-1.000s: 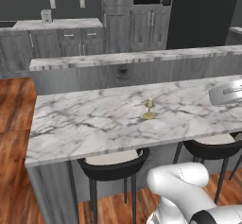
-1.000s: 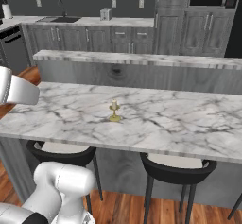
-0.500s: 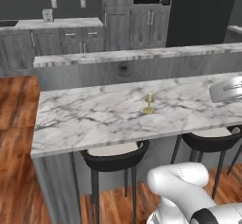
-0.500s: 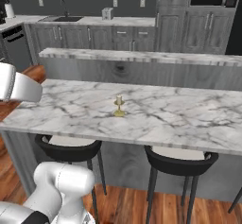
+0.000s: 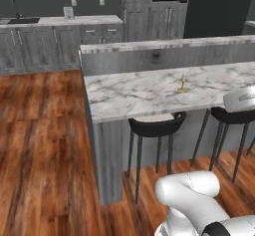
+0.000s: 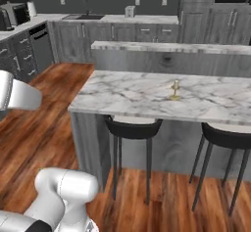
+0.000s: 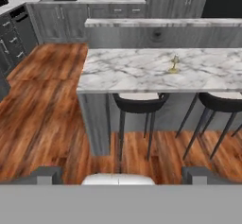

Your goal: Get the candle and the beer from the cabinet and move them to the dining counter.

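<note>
1. Wooden floor [image 5: 45, 130] takes up far more of both base views than a second ago, because the base has driven and the whole picture has slid sideways.
2. The dining counter [image 5: 144, 93], a white marble surface with grey veins, now shows its end corner in both base views; one second ago it reached further left in them.
3. The candle [image 5: 182, 84] stands upright on that surface, well in from the edges. It also shows in the right base view [image 6: 175, 90] and the hand view [image 7: 174, 64]. It has not moved on the marble; only the cameras have.
4. Black stools [image 6: 132, 128] sit tucked under the surface's edge.
5. The tall grey cabinet [image 5: 149, 11] stands at the back wall, far behind the counter, doors closed.
6. The end effector [image 7: 120, 176] has its two dark tips set wide apart at the bottom of the hand view, with nothing between them.
</note>
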### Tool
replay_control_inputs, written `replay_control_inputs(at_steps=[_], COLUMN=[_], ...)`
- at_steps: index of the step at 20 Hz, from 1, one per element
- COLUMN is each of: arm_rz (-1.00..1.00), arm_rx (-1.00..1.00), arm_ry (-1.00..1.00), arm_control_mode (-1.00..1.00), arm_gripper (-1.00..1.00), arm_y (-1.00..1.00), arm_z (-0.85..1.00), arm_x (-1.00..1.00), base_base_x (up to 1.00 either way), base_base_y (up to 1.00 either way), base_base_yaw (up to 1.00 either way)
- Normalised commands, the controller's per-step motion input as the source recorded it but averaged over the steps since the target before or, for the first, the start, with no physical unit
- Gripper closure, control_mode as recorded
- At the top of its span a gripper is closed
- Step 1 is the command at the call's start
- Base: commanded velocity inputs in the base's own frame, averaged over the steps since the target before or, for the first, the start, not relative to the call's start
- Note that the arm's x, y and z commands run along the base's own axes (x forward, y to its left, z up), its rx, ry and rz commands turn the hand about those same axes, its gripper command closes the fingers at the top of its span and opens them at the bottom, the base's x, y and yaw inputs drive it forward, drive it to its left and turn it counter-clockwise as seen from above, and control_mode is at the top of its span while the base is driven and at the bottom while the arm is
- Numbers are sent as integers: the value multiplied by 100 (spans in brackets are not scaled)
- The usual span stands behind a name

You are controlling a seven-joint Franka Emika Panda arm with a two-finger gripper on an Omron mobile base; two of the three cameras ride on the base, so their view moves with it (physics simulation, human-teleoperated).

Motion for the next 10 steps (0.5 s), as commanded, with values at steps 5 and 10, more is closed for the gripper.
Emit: replay_control_inputs(at_steps=[5,10], arm_rz=[0,0], arm_rx=[0,0], arm_ry=[0,0], arm_control_mode=[100,100], arm_gripper=[-100,-100], arm_y=[0,0], arm_z=[0,0], arm_x=[0,0], base_base_x=[4,15], base_base_y=[100,100], base_base_yaw=[0,0])
